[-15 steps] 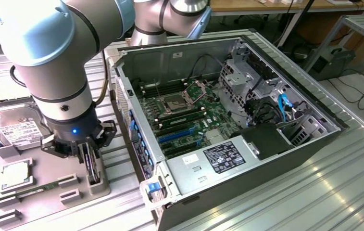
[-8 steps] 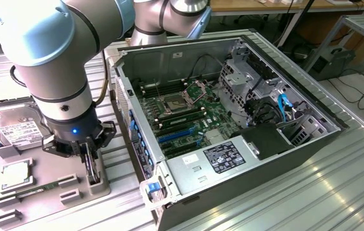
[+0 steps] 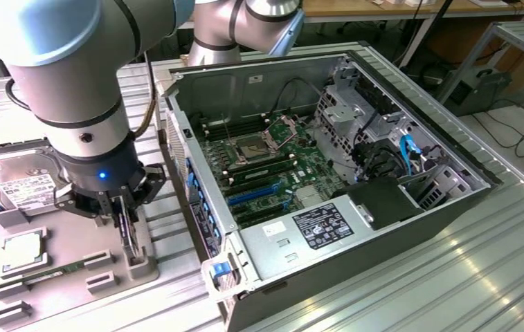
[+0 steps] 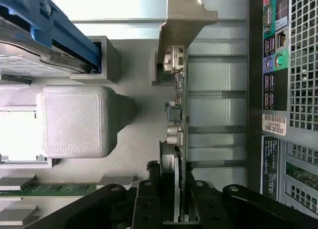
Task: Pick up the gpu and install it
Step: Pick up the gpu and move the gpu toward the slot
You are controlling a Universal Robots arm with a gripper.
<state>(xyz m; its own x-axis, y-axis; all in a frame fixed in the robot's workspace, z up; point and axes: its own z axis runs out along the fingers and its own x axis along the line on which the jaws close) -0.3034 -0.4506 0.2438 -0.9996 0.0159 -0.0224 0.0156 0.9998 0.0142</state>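
The gpu (image 3: pixel 129 238) stands on edge in a slot of the grey parts tray (image 3: pixel 77 228) at the exterior view's left. It is a thin card with a green board edge (image 4: pixel 181 105) and a pale metal bracket (image 4: pixel 184 20) at its far end. My gripper (image 3: pixel 121 213) points straight down over the card and straddles its top edge (image 4: pixel 176 209), at the end away from the bracket. The card still rests in its holder.
The open computer case (image 3: pixel 428 138) lies right beside the tray, with its motherboard and blue expansion slots (image 3: pixel 253 195) exposed. On the tray are a silver hard drive (image 3: pixel 21 181), a processor (image 3: pixel 21 249) and a slim green memory stick (image 3: pixel 59 270). A grey printed block (image 4: pixel 74 119) stands near the card.
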